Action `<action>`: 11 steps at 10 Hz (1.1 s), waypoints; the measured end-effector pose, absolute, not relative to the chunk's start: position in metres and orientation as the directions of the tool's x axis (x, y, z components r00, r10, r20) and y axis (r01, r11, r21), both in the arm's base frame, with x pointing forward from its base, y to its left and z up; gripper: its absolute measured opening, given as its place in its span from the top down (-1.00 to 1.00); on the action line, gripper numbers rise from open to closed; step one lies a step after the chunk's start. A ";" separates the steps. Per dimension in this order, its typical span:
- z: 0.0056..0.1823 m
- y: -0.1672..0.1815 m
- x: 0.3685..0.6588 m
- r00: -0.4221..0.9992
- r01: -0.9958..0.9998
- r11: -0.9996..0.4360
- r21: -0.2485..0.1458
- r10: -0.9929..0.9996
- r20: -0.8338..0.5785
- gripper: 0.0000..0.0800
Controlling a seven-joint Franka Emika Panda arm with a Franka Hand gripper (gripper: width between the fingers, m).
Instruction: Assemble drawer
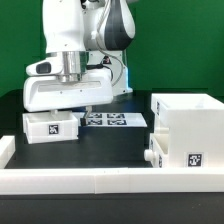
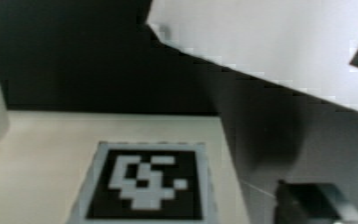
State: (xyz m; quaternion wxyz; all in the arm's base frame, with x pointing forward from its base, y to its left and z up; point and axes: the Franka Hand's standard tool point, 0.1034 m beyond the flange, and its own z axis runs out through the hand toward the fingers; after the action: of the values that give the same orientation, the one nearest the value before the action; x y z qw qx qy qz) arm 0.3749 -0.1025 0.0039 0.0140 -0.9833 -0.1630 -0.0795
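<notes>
A small white drawer part (image 1: 50, 127) with a black-and-white tag lies on the black table at the exterior view's left. My gripper (image 1: 86, 106) straddles its right wall, and its wide white hand covers the space behind the part. In the wrist view the part's tagged face (image 2: 149, 180) fills the lower middle. One dark finger (image 2: 323, 203) shows far off to the side; the other is out of frame, and nothing is held. The white drawer box (image 1: 186, 132), with a tag and a knob (image 1: 150, 156), stands at the exterior view's right.
The marker board (image 1: 105, 120) lies flat behind the gripper. A low white wall (image 1: 100, 181) runs along the front of the table, with a short piece (image 1: 5, 148) at the left. A white panel edge (image 2: 282, 50) crosses the wrist view.
</notes>
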 end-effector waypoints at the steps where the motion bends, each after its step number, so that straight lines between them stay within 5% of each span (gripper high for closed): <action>1: 0.004 -0.102 0.375 0.934 0.324 -0.946 -0.002 0.319 0.161 0.38; 2: 0.004 -0.101 0.375 0.933 0.326 -0.945 -0.002 0.321 0.161 0.72; 4: 0.004 -0.097 0.376 0.931 0.333 -0.943 -0.002 0.329 0.162 0.90; 8: 0.005 -0.086 0.380 0.922 0.357 -0.934 -0.002 0.352 0.163 0.90; 11: 0.032 -0.058 0.412 0.878 0.461 -0.887 -0.010 0.454 0.150 0.90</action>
State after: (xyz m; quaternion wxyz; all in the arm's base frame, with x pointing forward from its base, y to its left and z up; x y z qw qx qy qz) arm 0.4116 -0.0582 0.0320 0.0225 -0.9688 -0.2362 -0.0720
